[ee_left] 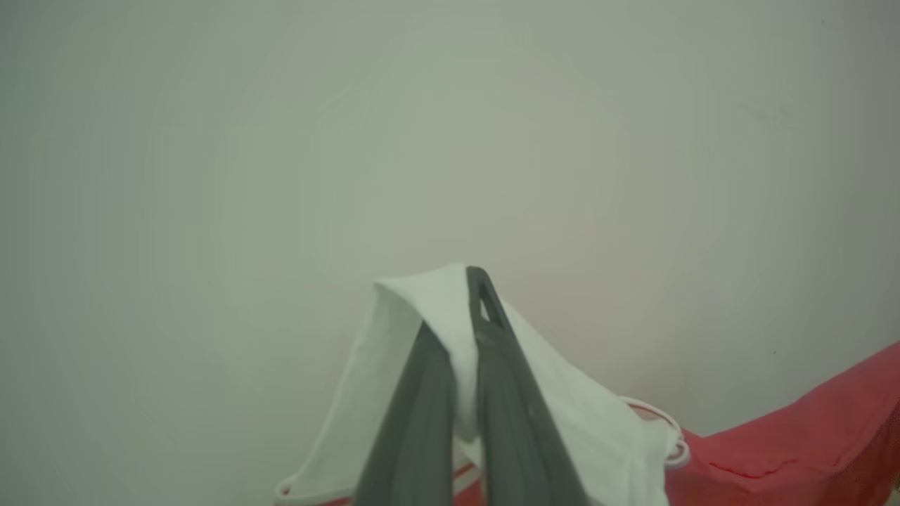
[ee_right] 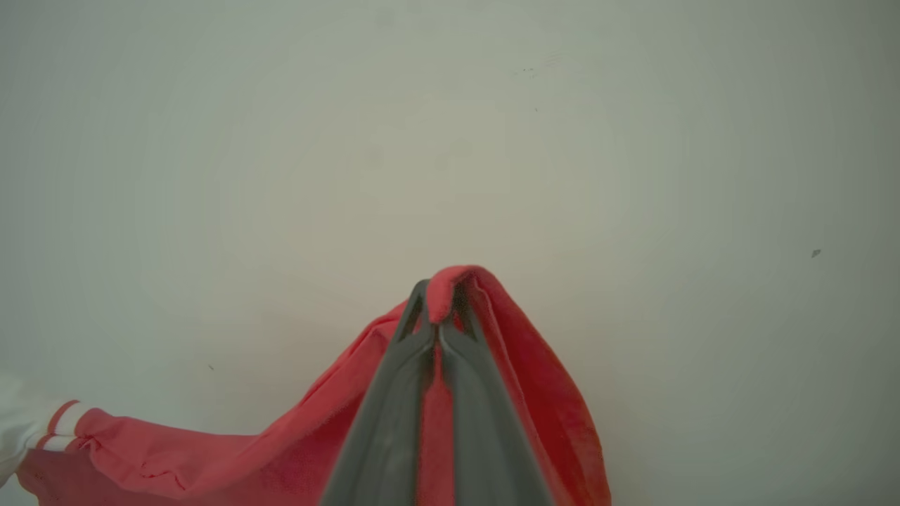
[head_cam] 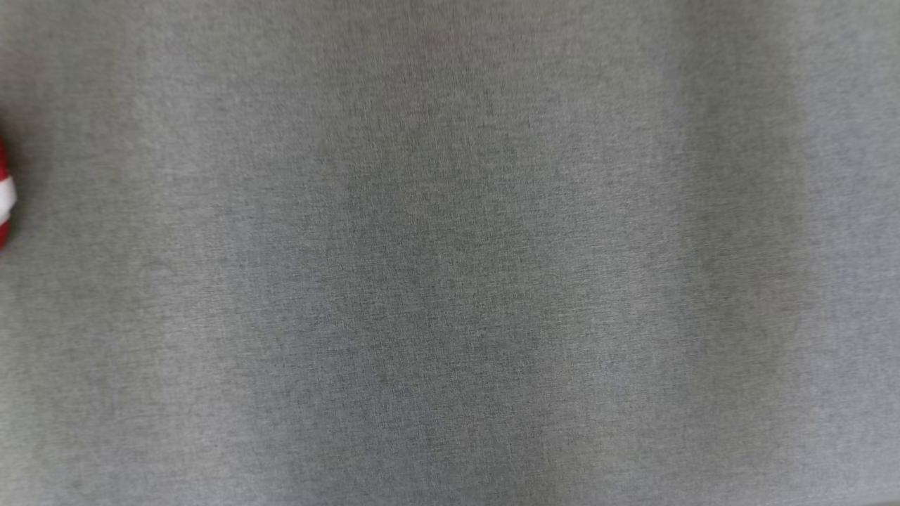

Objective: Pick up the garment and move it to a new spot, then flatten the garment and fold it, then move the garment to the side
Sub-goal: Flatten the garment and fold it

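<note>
Below me: grey woven cloth (head_cam: pixel 450 281), unevenly lit.
Shading: soft dark bands down the cloth's middle and right.
Facing me: plain pale surface (ee_left: pixel 211 140).

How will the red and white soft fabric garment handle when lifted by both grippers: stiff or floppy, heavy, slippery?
Likely floppy: the red and white garment drapes over the right gripper and sags away from it. Probably light: the white fold pinched in the left gripper looks thin. Slip seems unlikely, since both grippers are shut on bunched cloth.
</note>
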Robot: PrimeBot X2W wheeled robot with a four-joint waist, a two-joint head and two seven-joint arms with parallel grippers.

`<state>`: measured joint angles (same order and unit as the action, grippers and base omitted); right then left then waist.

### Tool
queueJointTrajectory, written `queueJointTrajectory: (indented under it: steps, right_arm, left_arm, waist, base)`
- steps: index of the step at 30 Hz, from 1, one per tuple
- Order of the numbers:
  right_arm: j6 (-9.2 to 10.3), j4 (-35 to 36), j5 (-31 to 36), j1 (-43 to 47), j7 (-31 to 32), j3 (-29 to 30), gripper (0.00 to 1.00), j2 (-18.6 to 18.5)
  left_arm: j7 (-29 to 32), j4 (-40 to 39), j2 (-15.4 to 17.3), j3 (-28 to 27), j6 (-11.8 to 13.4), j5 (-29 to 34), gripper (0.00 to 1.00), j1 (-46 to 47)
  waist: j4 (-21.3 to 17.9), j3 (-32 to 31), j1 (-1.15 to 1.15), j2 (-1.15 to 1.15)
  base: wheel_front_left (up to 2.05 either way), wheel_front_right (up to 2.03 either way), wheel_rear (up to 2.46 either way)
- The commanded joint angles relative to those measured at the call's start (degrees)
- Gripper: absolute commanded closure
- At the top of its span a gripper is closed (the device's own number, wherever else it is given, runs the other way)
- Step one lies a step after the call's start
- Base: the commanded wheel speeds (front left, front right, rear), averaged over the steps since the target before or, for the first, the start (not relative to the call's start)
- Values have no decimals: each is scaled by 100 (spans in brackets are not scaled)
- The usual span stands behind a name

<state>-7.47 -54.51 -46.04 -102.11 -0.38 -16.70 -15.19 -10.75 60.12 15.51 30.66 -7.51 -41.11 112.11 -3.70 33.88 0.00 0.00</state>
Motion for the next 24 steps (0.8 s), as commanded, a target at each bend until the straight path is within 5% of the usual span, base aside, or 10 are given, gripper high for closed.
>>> queueJointTrajectory:
  steps: [1, 11, 17, 24]
  right_arm:
    - [-2, 67, -75, 140, -15, -48, 100, -29]
    - [-2, 1536, -1080, 2493, -136, -740, 100, -457]
    - [-2, 2563, -1475, 4302, -291, -983, 100, -806]
    - [-2, 3479, -1652, 6303, -468, -974, 100, -1133]
  left_arm:
    - [-68, -76, 88, 14, 9, -68, 100, -182]
    - [-416, -1696, 849, -69, 90, -792, 100, -3020]
    - [-445, -3539, 1163, -651, 792, -959, 100, -5273]
    - [-442, -5749, 992, -1169, 1659, -919, 100, -8083]
  waist:
    - [-6, -144, 0, 0]
    - [21, -967, 0, 0]
    - [42, -1388, 0, 0]
    - [66, -1737, 0, 0]
  base:
    - [0, 0, 0]
    - [0, 0, 0]
    - [0, 0, 0]
    - [0, 0, 0]
